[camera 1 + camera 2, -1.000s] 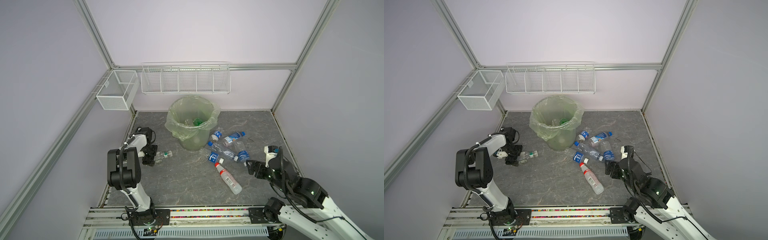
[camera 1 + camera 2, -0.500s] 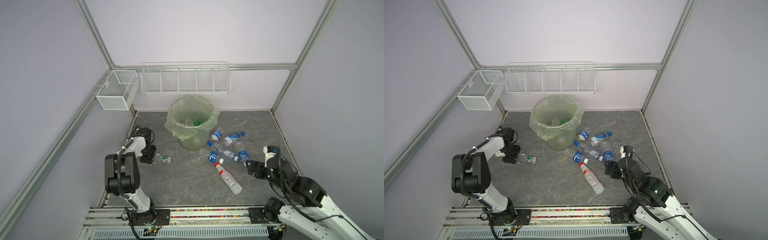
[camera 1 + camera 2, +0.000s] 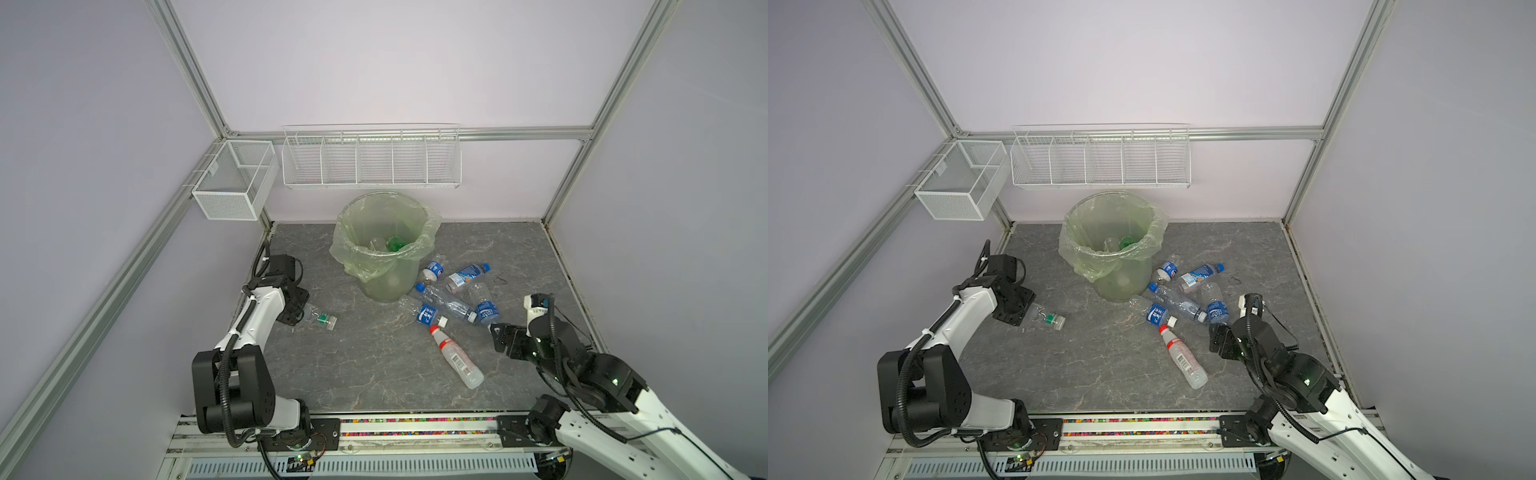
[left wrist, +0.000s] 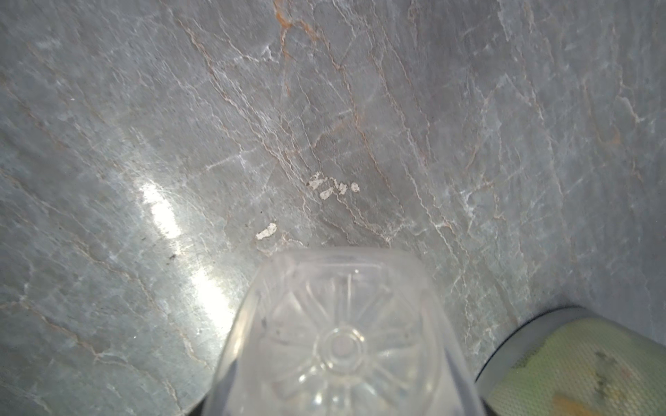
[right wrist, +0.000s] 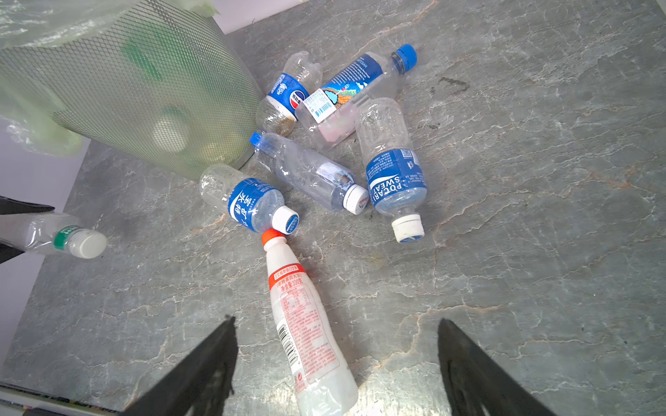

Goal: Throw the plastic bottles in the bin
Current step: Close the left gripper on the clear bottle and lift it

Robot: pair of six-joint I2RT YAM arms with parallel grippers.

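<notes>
Where the grey, stone-veined desk comes nearest, at lower right in both top views, the right end effector hangs released, black fingers spread, holding nothing. Just beyond lies a milky white bottle with a red cap. At middle left the left end effector is clenched on the base of a small clear bottle, green-banded, held up off the desk. Beyond, crinkled clear bottles with blue labels heap against the round bin at centre frame, mesh-walled, lined with a thin pale-green bag; inside lie a green bottle and a clear one. White wire baskets hang on the wall behind.
</notes>
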